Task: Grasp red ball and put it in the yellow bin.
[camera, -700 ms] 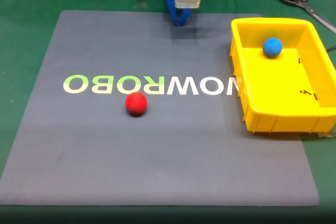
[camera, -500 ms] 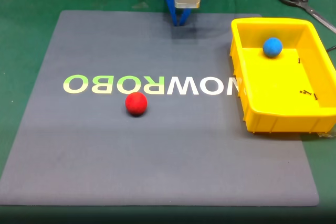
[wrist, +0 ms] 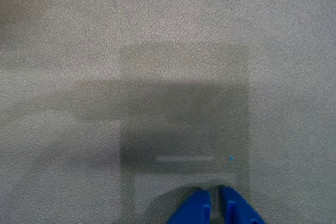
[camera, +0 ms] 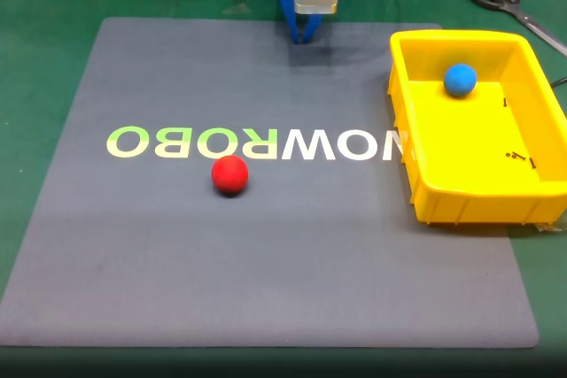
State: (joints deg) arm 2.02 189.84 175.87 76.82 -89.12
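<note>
Red ball (camera: pixel 229 174) resting on grey mat (camera: pixel 177 245) just below the lettering | lying well apart from hand (camera: pixel 303 39), nearer the camera and leftward in fixed view | hand (wrist: pixel 214 203) hanging fingers together, holding nothing | yellow bin (camera: pixel 461 201) sitting rightward, holding blue ball (camera: pixel 459 80)

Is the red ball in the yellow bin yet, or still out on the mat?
Out. The red ball lies on the grey mat under the lettering, apart from the yellow bin, which holds a blue ball.

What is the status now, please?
Claw shut, empty, at mat's far edge. Red ball free on mat. Yellow bin holds blue ball. Path clear.
</note>
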